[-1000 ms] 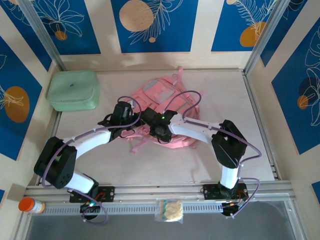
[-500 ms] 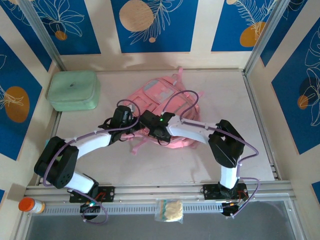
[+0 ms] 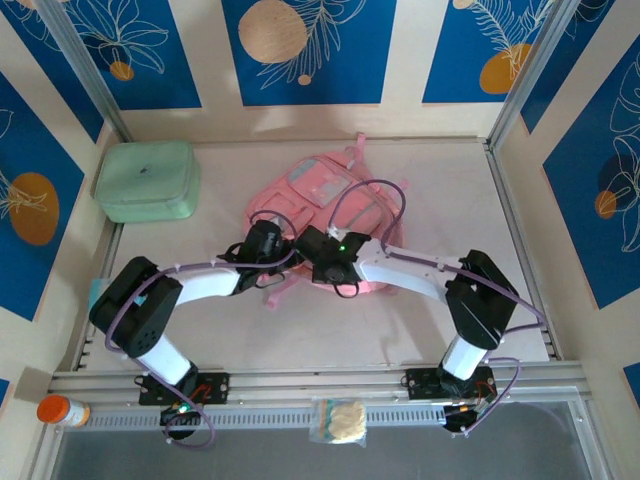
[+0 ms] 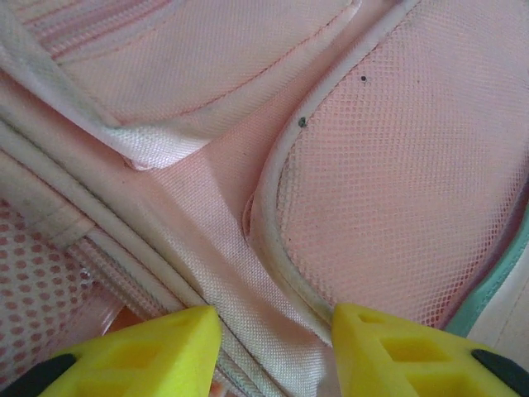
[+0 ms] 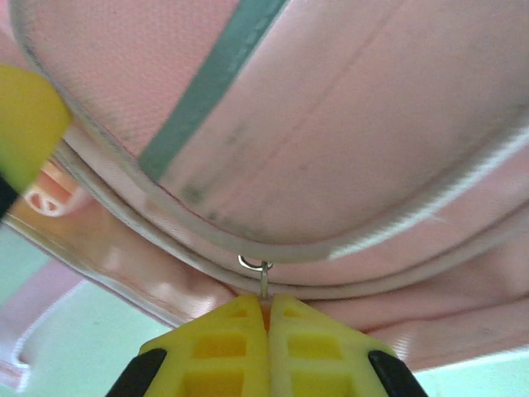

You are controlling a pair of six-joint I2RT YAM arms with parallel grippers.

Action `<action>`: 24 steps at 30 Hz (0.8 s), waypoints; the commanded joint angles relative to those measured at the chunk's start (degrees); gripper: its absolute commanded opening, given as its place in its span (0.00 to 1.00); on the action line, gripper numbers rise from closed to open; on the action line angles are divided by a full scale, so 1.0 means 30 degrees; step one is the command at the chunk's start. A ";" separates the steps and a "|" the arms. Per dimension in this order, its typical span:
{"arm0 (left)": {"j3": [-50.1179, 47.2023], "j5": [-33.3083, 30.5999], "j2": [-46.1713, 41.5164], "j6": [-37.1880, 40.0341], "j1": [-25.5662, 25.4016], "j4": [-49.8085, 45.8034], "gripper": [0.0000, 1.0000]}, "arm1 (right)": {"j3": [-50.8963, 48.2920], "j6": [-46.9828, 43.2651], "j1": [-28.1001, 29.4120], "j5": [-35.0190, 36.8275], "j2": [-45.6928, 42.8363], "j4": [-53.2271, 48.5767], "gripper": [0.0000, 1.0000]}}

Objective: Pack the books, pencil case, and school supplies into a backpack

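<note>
**Right gripper pinches the zipper pull at the backpack's near edge**

The pink backpack [image 3: 325, 200] lies flat mid-worktop, its top reaching toward the far edge. Both arms are in tight against its near edge.

Up close on the right wrist, the right gripper [image 5: 266, 303] has its yellow fingers pressed together. The small metal zipper pull [image 5: 263, 279] is nipped between the tips, just under the pale piping.

The left gripper [image 4: 273, 321] stands partly open, fingers apart over the pink fabric beside a mesh pocket [image 4: 413, 174]. A woven seam runs into the gap. I can't tell whether the fingers grip anything.

The mint-green zip case [image 3: 147, 180] sits in the far left corner, well apart from the backpack.
</note>
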 commanded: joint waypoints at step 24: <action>-0.1519 -0.3361 -0.1004 -1.1122 -0.3941 0.6289 0.55 | -0.5698 -0.7864 -0.2972 -0.5070 -0.6179 0.4781 0.00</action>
